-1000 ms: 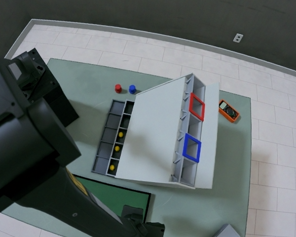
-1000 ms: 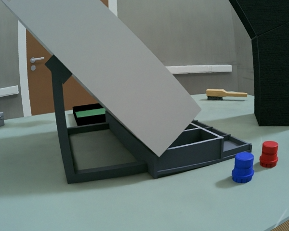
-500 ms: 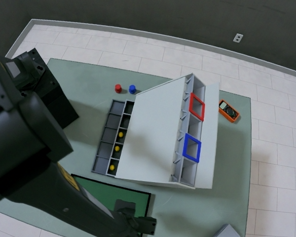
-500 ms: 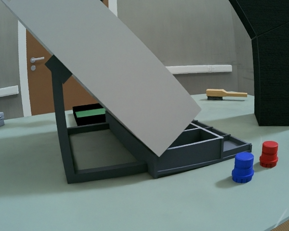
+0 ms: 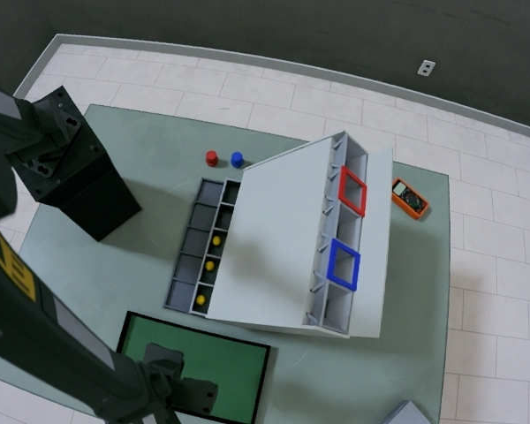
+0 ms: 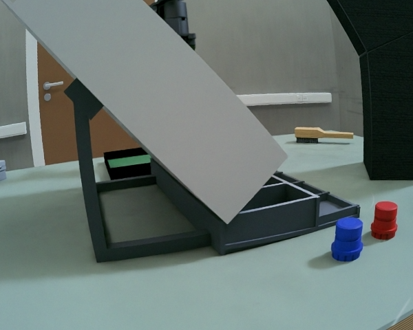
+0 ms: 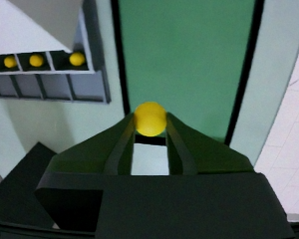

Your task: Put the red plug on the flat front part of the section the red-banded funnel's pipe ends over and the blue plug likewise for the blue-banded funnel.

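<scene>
My gripper [image 7: 149, 119] is shut on a yellow marble [image 7: 149, 119] and holds it above the green marble tray [image 7: 184, 65], which also shows in the overhead view [image 5: 196, 365]. The sloped grey cover [image 5: 279, 237] hides the pipes. At its top sit the red-banded funnel [image 5: 352, 190] and the blue-banded funnel [image 5: 343, 264]. Three yellow marbles lie in the bottom sections: [image 5: 216, 240], [image 5: 208, 265], [image 5: 200, 299]. The two upper sections look empty. The red plug [image 5: 211, 157] and blue plug [image 5: 237, 159] stand on the mat behind the section row.
The black arm base [image 5: 69, 169] stands at the left. An orange multimeter [image 5: 409, 198] lies right of the cover. A wooden brush [image 6: 322, 135] lies far back on the mat. A grey box corner [image 5: 405, 412] shows at the bottom right.
</scene>
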`<state>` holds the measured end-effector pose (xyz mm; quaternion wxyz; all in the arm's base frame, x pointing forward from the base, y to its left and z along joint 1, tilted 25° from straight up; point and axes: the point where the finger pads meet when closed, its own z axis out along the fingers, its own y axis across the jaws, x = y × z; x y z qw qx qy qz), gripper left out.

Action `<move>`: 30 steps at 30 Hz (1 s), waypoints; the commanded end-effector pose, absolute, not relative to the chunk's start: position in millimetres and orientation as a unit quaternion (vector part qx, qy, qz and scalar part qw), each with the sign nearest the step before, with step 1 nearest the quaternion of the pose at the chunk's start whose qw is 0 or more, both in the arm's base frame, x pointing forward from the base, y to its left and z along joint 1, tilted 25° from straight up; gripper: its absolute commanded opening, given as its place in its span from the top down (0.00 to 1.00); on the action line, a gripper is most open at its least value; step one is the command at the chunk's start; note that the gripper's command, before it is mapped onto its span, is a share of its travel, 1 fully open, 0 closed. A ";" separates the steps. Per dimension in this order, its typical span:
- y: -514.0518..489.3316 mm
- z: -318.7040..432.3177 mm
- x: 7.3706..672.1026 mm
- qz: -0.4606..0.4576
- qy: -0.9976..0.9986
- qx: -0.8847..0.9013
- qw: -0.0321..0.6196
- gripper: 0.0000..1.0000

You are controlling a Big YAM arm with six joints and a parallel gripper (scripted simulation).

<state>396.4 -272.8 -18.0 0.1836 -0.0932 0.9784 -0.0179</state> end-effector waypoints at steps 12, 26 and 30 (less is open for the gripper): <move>-130.4 9.2 401.5 -0.031 0.965 -0.102 0.238 1.00; -22.3 32.2 383.4 -0.050 0.950 -0.124 0.282 1.00; -5.7 35.7 380.7 -0.053 0.948 -0.127 0.288 1.00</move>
